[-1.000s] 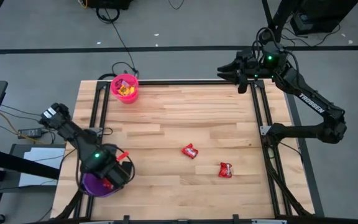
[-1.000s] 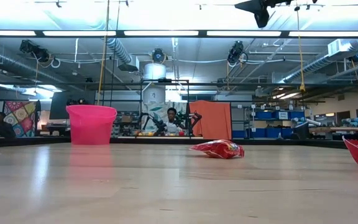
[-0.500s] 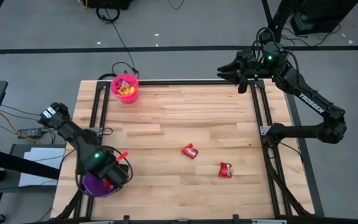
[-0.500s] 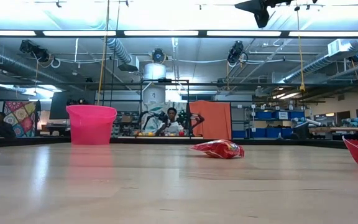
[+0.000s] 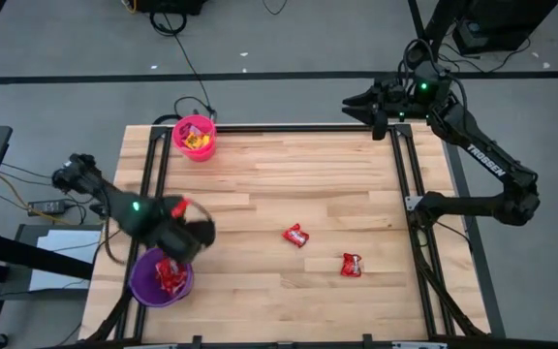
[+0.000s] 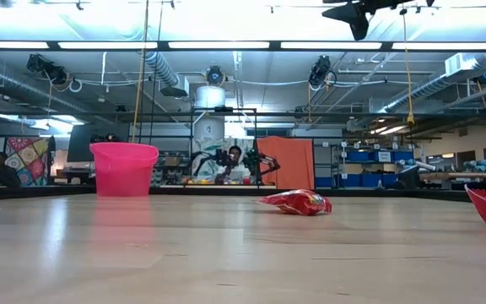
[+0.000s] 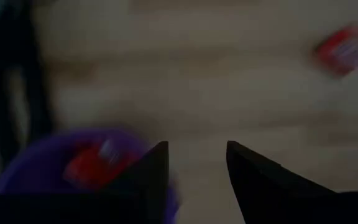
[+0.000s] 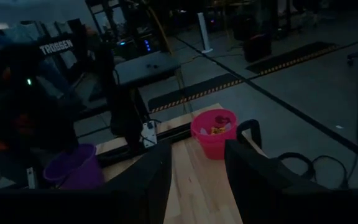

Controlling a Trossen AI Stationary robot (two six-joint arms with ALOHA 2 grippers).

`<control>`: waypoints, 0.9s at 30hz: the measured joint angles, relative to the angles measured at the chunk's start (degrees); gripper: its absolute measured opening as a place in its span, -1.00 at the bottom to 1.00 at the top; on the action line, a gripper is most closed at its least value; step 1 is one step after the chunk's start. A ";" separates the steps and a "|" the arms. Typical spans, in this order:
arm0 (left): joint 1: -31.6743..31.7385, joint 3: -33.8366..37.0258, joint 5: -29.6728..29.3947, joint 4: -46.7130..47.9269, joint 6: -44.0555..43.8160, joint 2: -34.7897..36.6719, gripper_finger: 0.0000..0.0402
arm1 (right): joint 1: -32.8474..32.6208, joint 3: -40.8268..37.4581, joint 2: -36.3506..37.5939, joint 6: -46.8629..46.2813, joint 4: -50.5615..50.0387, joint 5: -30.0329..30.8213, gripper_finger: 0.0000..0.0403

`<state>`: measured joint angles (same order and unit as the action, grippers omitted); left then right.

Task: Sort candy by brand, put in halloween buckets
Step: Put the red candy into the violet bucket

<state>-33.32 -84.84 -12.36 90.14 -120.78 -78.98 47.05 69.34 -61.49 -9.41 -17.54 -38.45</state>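
We see two shiny red candy packets (image 5: 296, 236) (image 5: 352, 265) left loose on the tabletop (image 5: 289, 184), well apart from the purple bucket (image 5: 160, 278), which holds red packets, and the pink bucket (image 5: 195, 137), which holds yellow ones at the far corner. A second ago our left pincer (image 5: 197, 231) hung over the purple bucket; now it has lifted clear with fingers apart and empty, so we judge another red packet delivered. Our right pincer (image 5: 352, 100) waits beyond the far edge, fingers apart and empty.
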 joint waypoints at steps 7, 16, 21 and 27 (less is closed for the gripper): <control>14.60 -6.55 -17.18 -2.69 24.36 1.91 -0.17 | 3.63 0.04 0.21 1.09 -7.62 1.38 -0.21; 35.19 -7.66 -12.58 -24.39 67.13 -1.98 -0.16 | 2.24 0.04 1.61 5.78 -31.40 10.31 -0.21; 43.87 -7.62 -5.47 -32.67 81.25 -5.65 -0.16 | -3.65 -0.63 1.59 2.37 -34.98 10.59 -0.21; 51.00 -7.60 1.60 -43.95 90.30 -7.33 -0.16 | -11.91 -5.20 0.86 -4.63 -32.25 16.49 -0.21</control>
<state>17.68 -92.44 -10.76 46.19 -30.48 -86.31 35.14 64.14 -60.63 -14.04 -49.79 -21.96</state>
